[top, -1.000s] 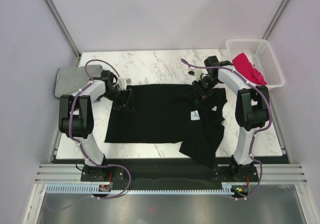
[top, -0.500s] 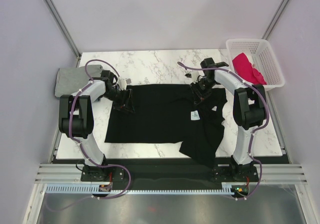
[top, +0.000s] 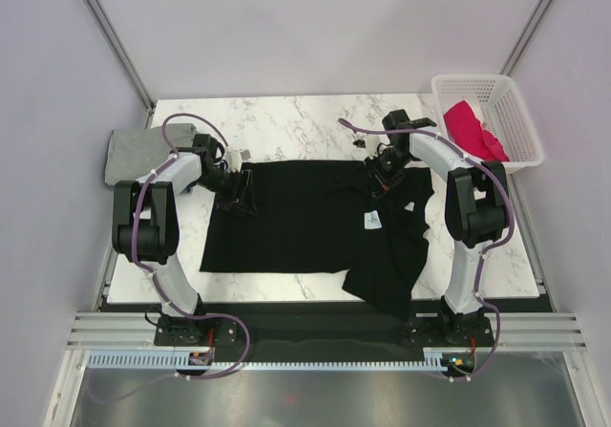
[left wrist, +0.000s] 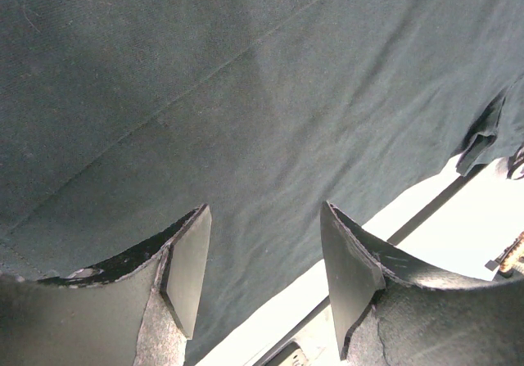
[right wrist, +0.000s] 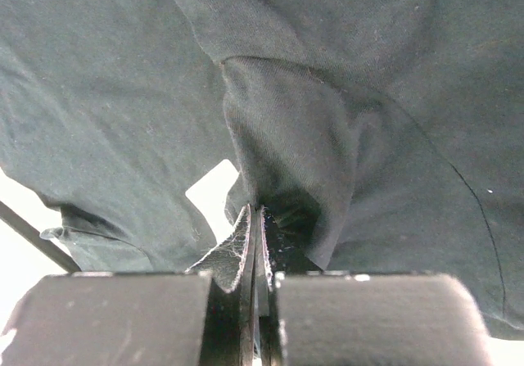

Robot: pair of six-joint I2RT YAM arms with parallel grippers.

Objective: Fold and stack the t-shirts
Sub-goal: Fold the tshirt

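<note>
Black shirt [top: 305, 226], spread unfolded mid-frame, is pinched in the right claw [right wrist: 258, 243]; left claw [left wrist: 262, 276] is seen apart; pink shirt [top: 470, 131] is seen unfolded in basket [top: 520, 126].

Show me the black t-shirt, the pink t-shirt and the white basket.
black t-shirt [top: 296, 226]: top external view, middle of its spread body.
pink t-shirt [top: 471, 129]: top external view, middle of the bunched cloth.
white basket [top: 516, 112]: top external view, its right lattice wall.

Bright, even light; white glare beside black t-shirt [left wrist: 246, 96].
</note>
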